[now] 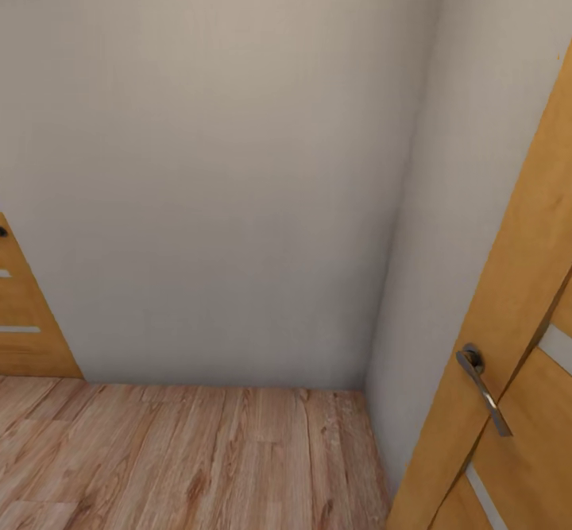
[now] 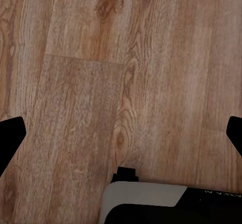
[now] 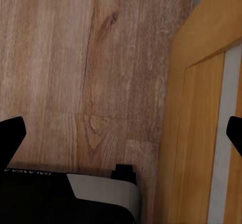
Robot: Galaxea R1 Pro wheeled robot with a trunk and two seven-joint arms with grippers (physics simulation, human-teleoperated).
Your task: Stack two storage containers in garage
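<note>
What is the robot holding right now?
Nothing. The left gripper and the right gripper are both open, with only wooden floor showing between the left's fingers, and floor and part of the door between the right's.

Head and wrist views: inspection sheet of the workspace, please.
Surface: light wood plank floor, bare where visible.
Job's things: nothing seen.
Clutter: nothing seen.
Grippers: left claw open, empty, over planks; right claw open, empty, beside the door.
Cables: nothing seen.
Surroundings: plain pale wall meeting in a corner; orange-brown door with metal lever handle at right; a second door at left edge. White-and-black robot body below the left wrist.
</note>
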